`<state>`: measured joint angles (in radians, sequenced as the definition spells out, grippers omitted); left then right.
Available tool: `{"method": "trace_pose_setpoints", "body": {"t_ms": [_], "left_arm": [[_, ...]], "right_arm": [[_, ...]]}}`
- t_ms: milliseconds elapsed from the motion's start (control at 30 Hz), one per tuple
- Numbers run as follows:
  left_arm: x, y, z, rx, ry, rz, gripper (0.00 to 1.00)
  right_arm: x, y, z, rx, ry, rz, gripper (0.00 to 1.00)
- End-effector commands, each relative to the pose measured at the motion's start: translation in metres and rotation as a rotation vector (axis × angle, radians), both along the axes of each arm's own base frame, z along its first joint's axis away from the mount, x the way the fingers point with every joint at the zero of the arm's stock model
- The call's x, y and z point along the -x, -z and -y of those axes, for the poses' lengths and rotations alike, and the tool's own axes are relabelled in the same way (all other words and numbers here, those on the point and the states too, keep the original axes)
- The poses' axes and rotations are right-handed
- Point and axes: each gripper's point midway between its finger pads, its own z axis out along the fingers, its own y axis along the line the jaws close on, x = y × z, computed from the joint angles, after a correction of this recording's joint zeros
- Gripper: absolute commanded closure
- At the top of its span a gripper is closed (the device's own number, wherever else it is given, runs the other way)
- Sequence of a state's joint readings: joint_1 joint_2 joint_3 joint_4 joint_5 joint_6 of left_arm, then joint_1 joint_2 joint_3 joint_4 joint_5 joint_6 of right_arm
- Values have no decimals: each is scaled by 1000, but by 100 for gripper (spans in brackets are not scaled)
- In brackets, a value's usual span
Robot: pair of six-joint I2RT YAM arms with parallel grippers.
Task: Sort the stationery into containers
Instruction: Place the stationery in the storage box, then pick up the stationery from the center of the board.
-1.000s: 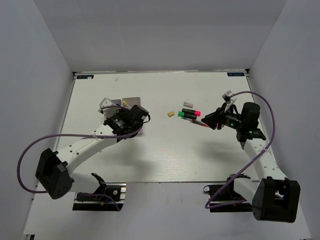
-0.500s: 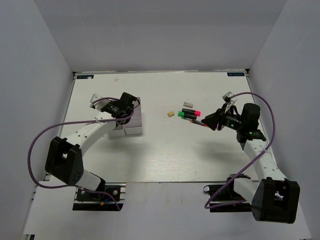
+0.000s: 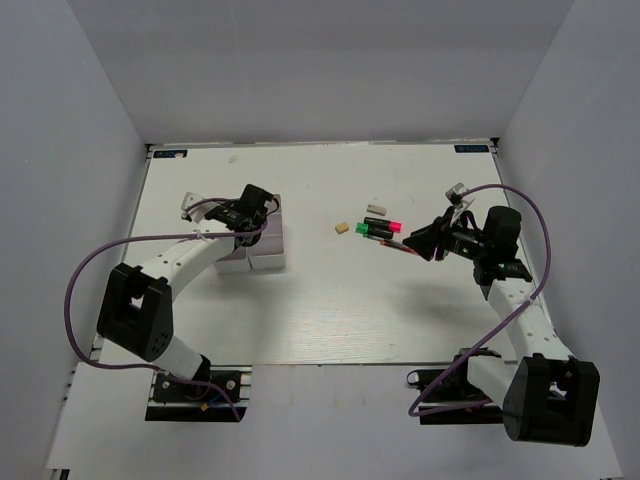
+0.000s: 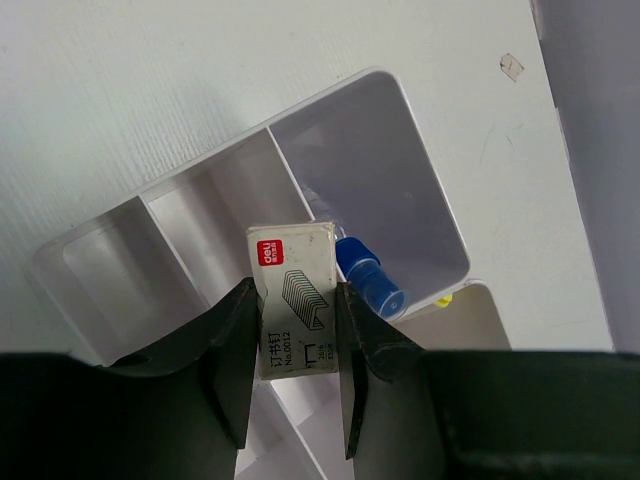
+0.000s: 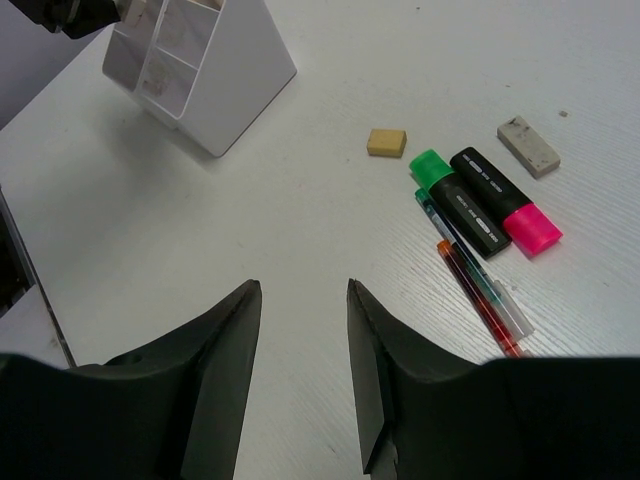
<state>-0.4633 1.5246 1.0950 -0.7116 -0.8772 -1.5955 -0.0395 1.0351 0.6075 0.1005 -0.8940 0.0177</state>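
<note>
A small white staple box is pinched between the fingers of my left gripper, which hangs over the container, a pale divided tray. A blue-capped item lies in one compartment. My right gripper stands open and empty above bare table. Ahead of it to the right lie a green-ended highlighter, a pink-ended highlighter, a red pen and a thin teal pen. A beige eraser and a grey eraser sit beyond them.
Grey walls enclose the white table on three sides. The stationery cluster lies at centre right, the container at centre left. Purple cables loop from both arms.
The left arm moved down and to the left, carrying the staple box over the container. The right gripper has hardly moved.
</note>
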Motion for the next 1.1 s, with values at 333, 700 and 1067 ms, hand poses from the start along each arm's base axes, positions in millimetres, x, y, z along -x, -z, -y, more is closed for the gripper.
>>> {"method": "trace_pose_setpoints", "body": {"t_ms": [333,700,1067], "left_arm": [[1,-5,-6,33,-46,37,44],[10,-28,-4,20,-10,72,51],[33,-109,117,-187,1202,320,7]], "right_arm": [[-1,-7,-1,-15,-27,30,54],[-7,-7,3,39,-27,96,45],[-121,33,28,443,-120,137,25]]}}
